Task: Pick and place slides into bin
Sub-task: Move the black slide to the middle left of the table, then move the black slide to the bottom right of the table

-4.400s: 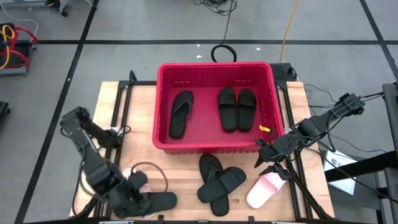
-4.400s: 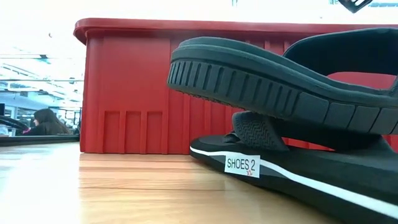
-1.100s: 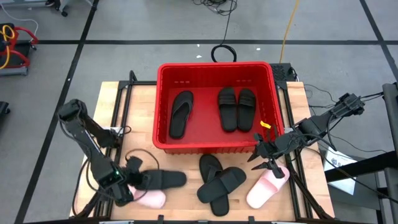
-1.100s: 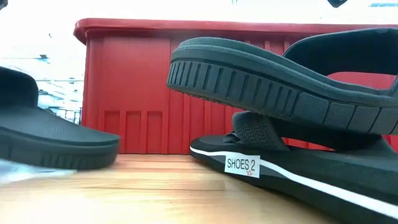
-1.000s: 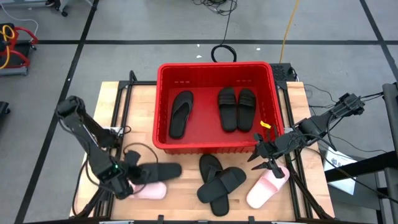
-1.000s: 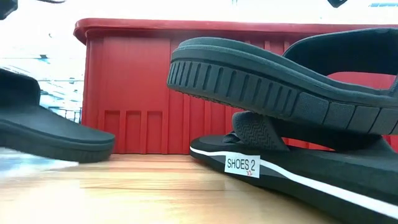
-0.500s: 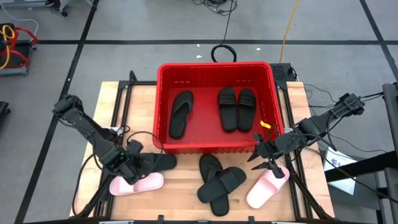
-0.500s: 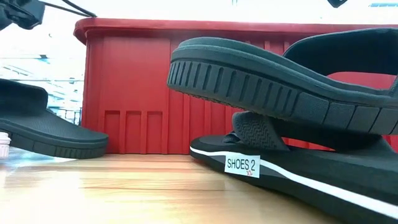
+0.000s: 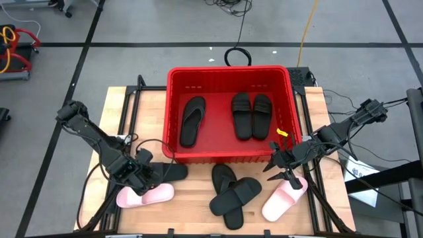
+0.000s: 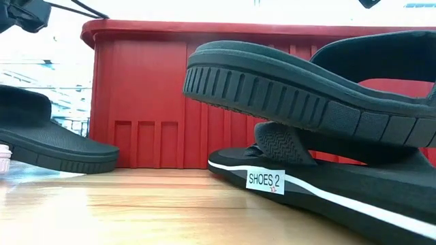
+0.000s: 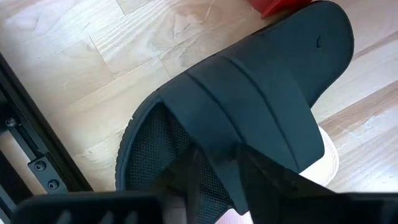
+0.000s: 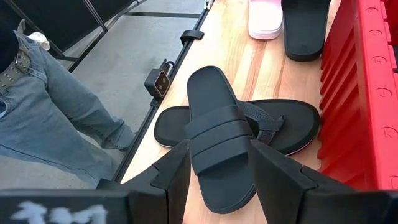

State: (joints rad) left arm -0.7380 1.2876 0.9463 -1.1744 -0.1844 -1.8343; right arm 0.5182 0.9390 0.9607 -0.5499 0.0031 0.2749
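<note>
The left gripper [image 9: 140, 173] has its fingers [image 11: 186, 177] parted over the strap of a black slide [image 9: 165, 173], resting on the counter [image 9: 192, 198]; the red bin [image 9: 173, 153] wall stands just beyond. The right gripper [image 9: 285, 172] hovers spread above a pink slide [image 9: 281, 201]. 3 slides already lie inside.

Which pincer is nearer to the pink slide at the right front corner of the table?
The right pincer: it hovers just above that pink slide. The left pincer is across the table, its fingers parted over a black slide.

matt rubbery slides [image 12: 217, 145], glossy plastic bin [image 9: 174, 119], wood table [image 9: 192, 206]
</note>
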